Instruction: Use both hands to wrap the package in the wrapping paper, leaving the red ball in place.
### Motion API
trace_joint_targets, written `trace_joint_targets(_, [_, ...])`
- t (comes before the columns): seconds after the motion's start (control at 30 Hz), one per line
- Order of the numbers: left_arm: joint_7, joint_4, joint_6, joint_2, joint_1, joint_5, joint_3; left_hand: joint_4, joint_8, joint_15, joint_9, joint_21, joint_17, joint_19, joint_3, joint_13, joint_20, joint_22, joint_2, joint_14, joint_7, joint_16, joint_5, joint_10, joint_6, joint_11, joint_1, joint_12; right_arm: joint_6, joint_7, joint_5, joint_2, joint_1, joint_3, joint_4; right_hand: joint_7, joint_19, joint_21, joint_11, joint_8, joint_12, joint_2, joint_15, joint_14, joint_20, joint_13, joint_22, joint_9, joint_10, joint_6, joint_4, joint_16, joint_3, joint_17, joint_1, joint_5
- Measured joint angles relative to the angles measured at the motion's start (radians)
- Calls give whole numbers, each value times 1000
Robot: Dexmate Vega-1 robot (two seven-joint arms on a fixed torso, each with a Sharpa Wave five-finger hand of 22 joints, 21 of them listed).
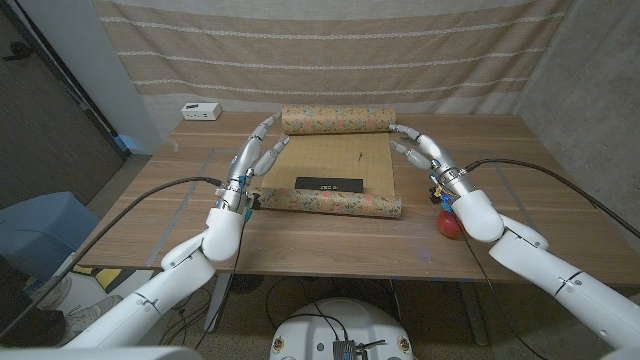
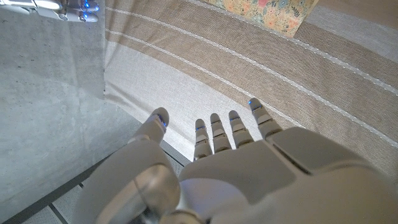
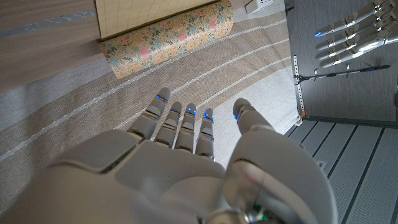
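Your left hand [image 1: 250, 160] hangs with fingers spread and nothing in it, beside the far roll [image 1: 337, 120] of the wrapping paper [image 1: 330, 165]; your right hand [image 1: 425, 150] does likewise at the roll's other end. The black package [image 1: 329, 184] lies on the flat sheet just behind the near roll [image 1: 325, 202]. The red ball [image 1: 449, 225] sits close under your right forearm, so a low sweep there likely knocks it away. Pull the far roll unevenly and the sheet probably skews, dragging the package off centre.
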Motion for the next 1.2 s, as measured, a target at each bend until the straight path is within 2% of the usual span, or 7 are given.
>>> trace_joint_targets(0.17, [14, -37, 33, 15, 29, 47, -1, -9, -4, -4, 0, 0, 0, 11, 0, 0, 0, 4, 6, 13, -6, 0, 0, 0, 1, 0, 7, 0, -17, -2, -37, -22, -27, 6, -37, -11, 0, 0, -15, -8, -15, 4, -8, -8, 0, 0, 0, 0, -15, -11, -4, 0, 4, 0, 12, 0])
trace_joint_targets(0.37, [22, -77, 69, 34, 58, 94, 0, -15, -9, -6, 0, 0, 0, 11, 3, 2, 0, 5, 10, 18, -12, 0, 2, -1, -5, -6, 21, -4, -28, -7, -82, -43, -55, 8, -64, -11, -4, 0, -25, -12, -20, 2, -16, -17, -4, 5, 0, 5, -25, -18, -13, -8, 5, 0, 21, 0])
trace_joint_targets(0.43, [24, -82, 78, 37, 61, 109, 1, -23, 2, -16, 3, 4, 2, 25, -1, 8, -1, 5, 18, 53, 5, 6, 4, 51, 49, -7, 42, 6, -29, -8, -89, -49, -64, 9, -71, -11, 2, 0, -28, -12, -20, 7, -26, -6, -9, 5, 0, 5, -20, -18, -19, -8, 11, 0, 41, 0])
trace_joint_targets(0.53, [35, -96, 91, 45, 74, 136, 6, -27, 21, -37, 9, 9, 5, 42, -5, 20, -4, 8, 23, 101, 21, 17, 4, 119, 118, -7, 61, 29, -30, -22, -131, -57, -79, 9, -82, -9, 24, 0, -20, -4, -9, 6, -43, 41, -12, 5, 0, 5, 32, 17, -27, 9, 18, 4, 75, 4])
trace_joint_targets(0.73, [62, -123, 126, 61, 99, 191, 20, -33, 12, -47, 14, 9, 9, 46, -11, 28, 0, 9, 17, 112, 4, 17, 4, 104, 106, -8, 78, 22, -32, -40, -189, -67, -98, 5, -102, -11, 39, 8, -20, -4, -8, 3, -46, 61, -14, 9, 0, 5, 52, 36, -34, 12, 26, 5, 95, 4])
trace_joint_targets(0.9, [78, -133, 148, 70, 110, 224, 29, -37, 12, -47, 14, 9, 9, 48, -15, 28, -2, 9, 13, 112, 3, 17, 4, 103, 106, -7, 82, 22, -34, -40, -219, -75, -108, -7, -112, -11, 39, 8, -25, -4, -8, 4, -46, 61, -14, 9, 0, 5, 46, 36, -38, 12, 22, 5, 107, 5])
trace_joint_targets(1.2, [115, -148, 200, 83, 131, 289, 48, -58, 12, -67, 14, 22, 9, 77, -3, 32, -5, 9, 10, 142, 1, 17, 14, 133, 150, -25, 146, 23, -41, -33, -276, -87, -124, -22, -131, -11, 54, 8, -28, -4, -15, -19, -46, 61, -18, 9, 0, 5, 50, 47, -55, 12, 28, 5, 151, 5])
